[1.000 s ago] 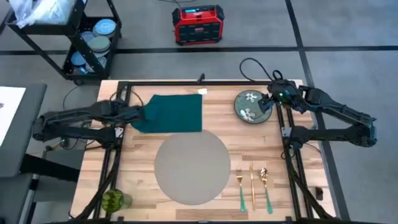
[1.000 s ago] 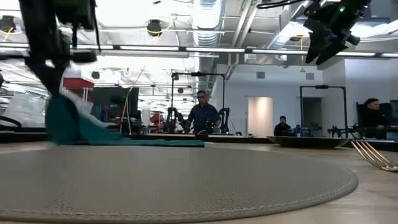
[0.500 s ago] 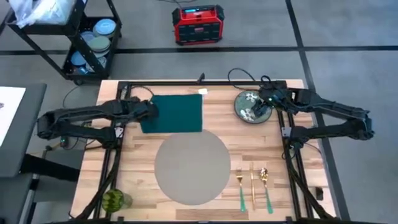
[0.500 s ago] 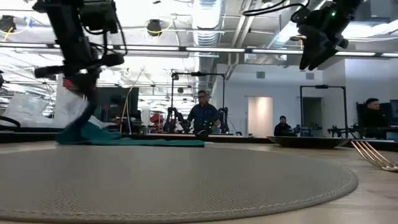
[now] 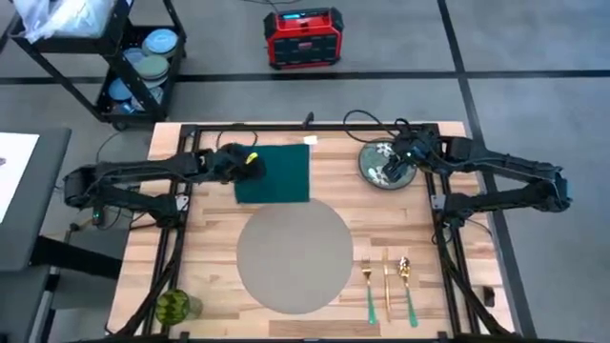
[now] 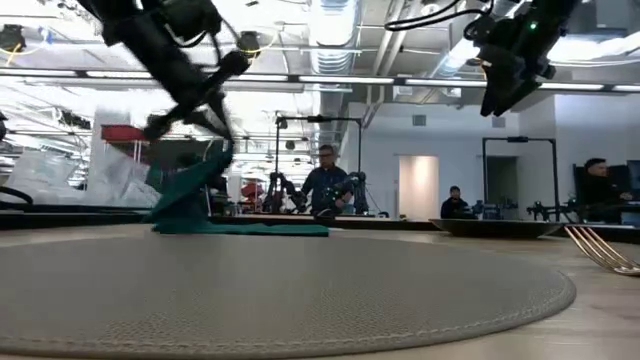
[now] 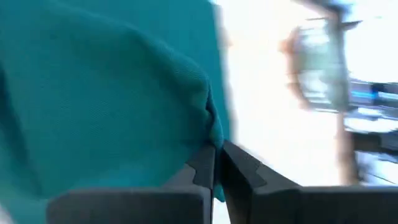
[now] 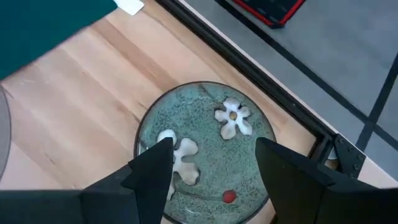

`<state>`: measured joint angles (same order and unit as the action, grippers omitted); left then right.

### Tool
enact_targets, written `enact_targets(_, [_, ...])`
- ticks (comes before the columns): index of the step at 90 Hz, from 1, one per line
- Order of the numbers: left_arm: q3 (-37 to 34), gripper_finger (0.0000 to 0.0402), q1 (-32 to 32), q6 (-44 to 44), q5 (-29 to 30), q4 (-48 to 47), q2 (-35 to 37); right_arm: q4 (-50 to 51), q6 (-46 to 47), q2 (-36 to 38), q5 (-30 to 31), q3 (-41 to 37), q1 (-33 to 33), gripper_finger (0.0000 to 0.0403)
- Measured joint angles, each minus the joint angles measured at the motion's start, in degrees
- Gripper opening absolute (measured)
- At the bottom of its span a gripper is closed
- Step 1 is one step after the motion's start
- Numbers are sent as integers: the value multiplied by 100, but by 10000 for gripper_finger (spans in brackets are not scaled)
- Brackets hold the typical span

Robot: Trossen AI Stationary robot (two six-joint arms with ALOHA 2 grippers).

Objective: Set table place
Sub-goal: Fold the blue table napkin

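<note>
On the table, the dark green napkin lies behind the round grey placemat, the place. The napkin's left part is raised into a peak. My left gripper is shut on that raised part. The dark floral plate rests flat at the far right. My right gripper hovers open above the plate, with its fingers spread over the plate's face and touching nothing. My left gripper pinches the napkin's lifted left edge between its two shut fingers, slanting down from the table's left. How many layers it has, I cannot tell. The pinched part stands up off the wood, and the napkin's right part lies flat on the table.
Gold cutlery with green handles lies right of the placemat near the front edge. A green glass stands at the front left corner. Beyond the table are a black cart with blue dishes and a red box.
My left gripper has travelled toward the table's right edge, drawing the napkin's left edge with it. The napkin's left part has been lifted and carried inward, so the cloth is narrower, while its right edge has stayed put. My right gripper has stayed over the plate.
</note>
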<state>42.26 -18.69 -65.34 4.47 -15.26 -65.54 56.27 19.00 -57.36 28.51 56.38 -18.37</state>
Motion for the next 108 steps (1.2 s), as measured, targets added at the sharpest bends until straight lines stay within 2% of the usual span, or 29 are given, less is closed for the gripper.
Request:
enact_targets(6, [0,0,-51,270,-303,332,-26,-6,0,1,0,0,0,215])
enact_targets(11, [0,0,-86,390,-304,292,4,-24,4,2,-1,0,0,215])
enact_targets(14, [0,0,-91,454,-122,127,58,-26,4,0,-2,0,0,215])
enact_targets(18, [-8,0,-33,299,508,-426,261,-17,6,0,-6,0,0,215])
enact_targets(22, [-68,0,152,-370,1454,-1256,513,-14,61,4,-38,0,9,215])
enact_targets(27, [-271,0,482,-1754,2456,-2560,722,1,180,5,-103,0,40,215])
enact_targets(30, [-493,0,646,-2721,2586,-3553,871,23,227,4,-142,0,65,215])
enact_targets(33, [-794,0,827,-3699,2422,-4483,984,47,251,4,-149,0,104,215])
enact_targets(38, [-1027,0,1100,-4078,2399,-4256,1044,54,259,4,-146,1,181,215])
enact_targets(43, [-1278,0,1252,-4429,2402,-3825,1429,70,265,1,-152,-7,250,215])
enact_targets(51, [-1619,0,1255,-4833,2631,-2996,1520,37,349,-11,-126,-12,351,215])
enact_targets(56, [-1818,0,1238,-4949,2539,-2548,1589,14,354,-2,-125,-13,364,215])
enact_targets(67, [-1977,0,1216,-4756,2599,-1612,1508,-12,391,-11,-107,-15,461,215])
enact_targets(87, [-1785,0,1042,-4285,2756,-1380,1350,-11,392,-7,-103,-15,439,215])
enact_targets(98, [-1514,0,913,-3831,2705,-1390,1305,-10,354,-4,-105,-15,444,215])
enact_targets(108, [-1154,0,813,-3501,2712,-1021,1152,-29,350,-7,-103,-15,439,215])
